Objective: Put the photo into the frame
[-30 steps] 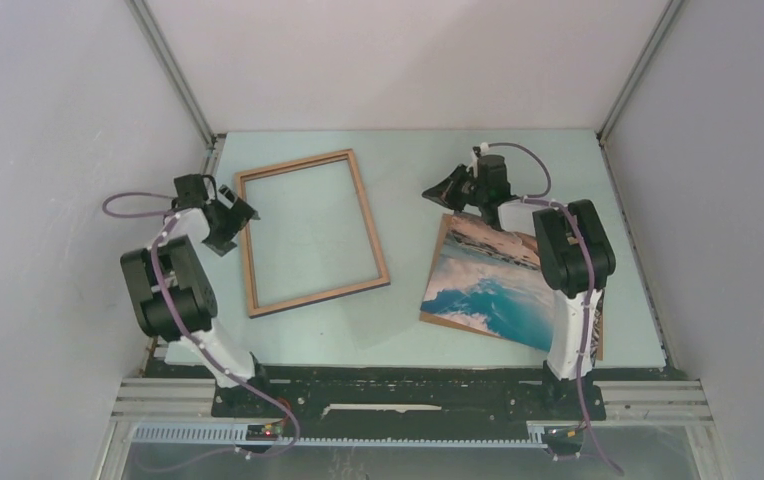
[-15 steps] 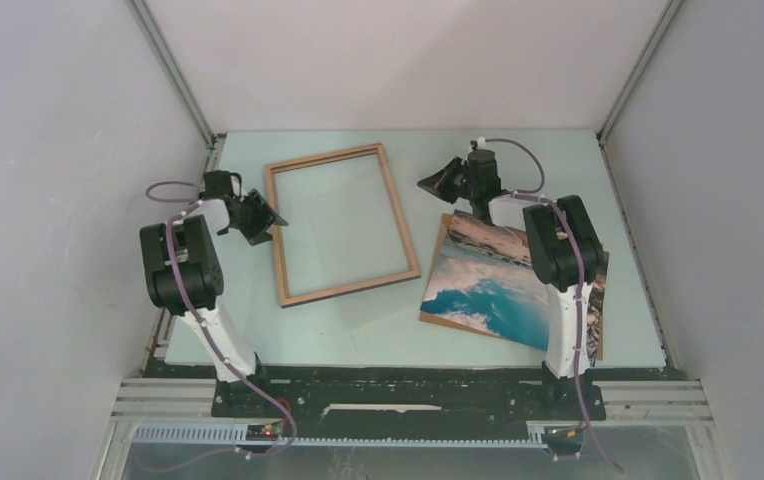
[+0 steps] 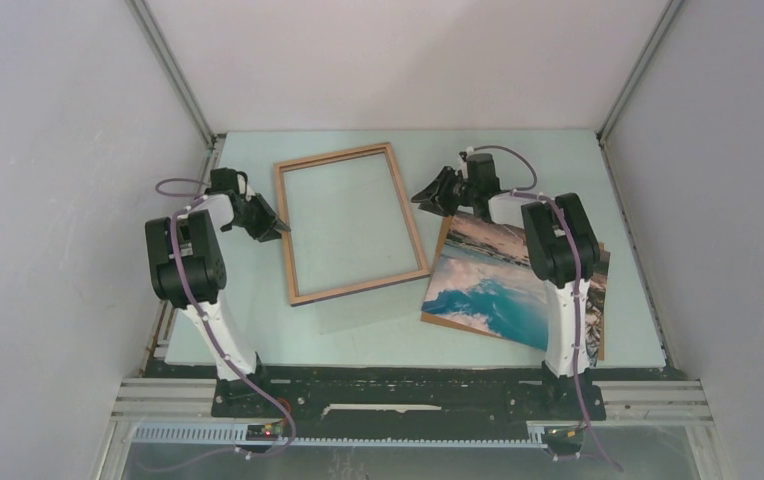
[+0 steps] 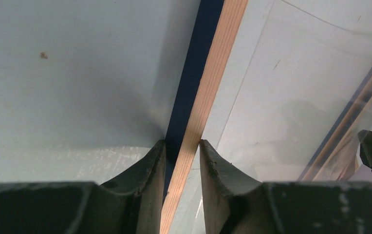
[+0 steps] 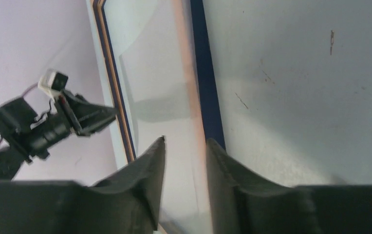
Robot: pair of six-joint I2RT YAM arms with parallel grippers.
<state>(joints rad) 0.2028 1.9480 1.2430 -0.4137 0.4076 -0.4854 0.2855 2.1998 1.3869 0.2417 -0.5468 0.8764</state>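
**Table** [image 3: 598, 190], pale green: both items were laid flat on it.

**The frame** [image 3: 360, 286], wood face up: recorded at mid-table, having been shifted rightward out of the left half within the last second. Its right rail was brought just beside the photo's far left corner. The gap between the two was judged nearly closed, with insertion not yet begun.

**The photo** [image 3: 483, 290], beach scene up: left unmoved, right of centre. Its right edge was partly hidden by the right arm [image 3: 563, 260].

**Clear sheet** [image 4: 291, 87]: seen within the frame. Its full extent could not be made out.

**Left gripper** [image 4: 181, 144]: clamped on the frame's left rail.

**Right gripper** [image 5: 185, 141]: open just above the right rail. The rail was blurred there, and not gripped.
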